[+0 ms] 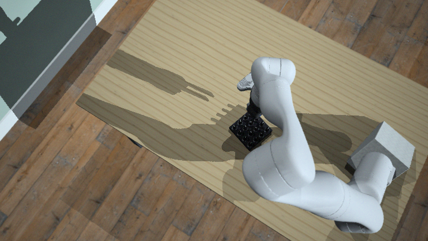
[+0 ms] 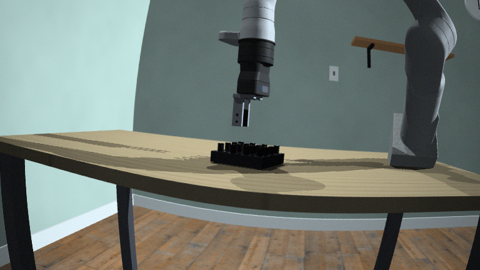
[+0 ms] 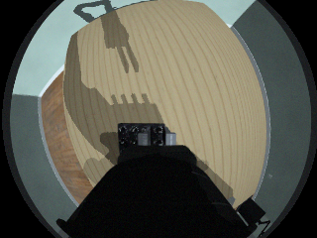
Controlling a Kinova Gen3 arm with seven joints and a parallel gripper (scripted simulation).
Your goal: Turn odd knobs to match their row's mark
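Pale wood-grained table (image 1: 195,36) (image 2: 159,143) (image 3: 198,74); knob box (image 1: 243,135) (image 2: 244,160) (image 3: 120,138) dark, plastic-looking.
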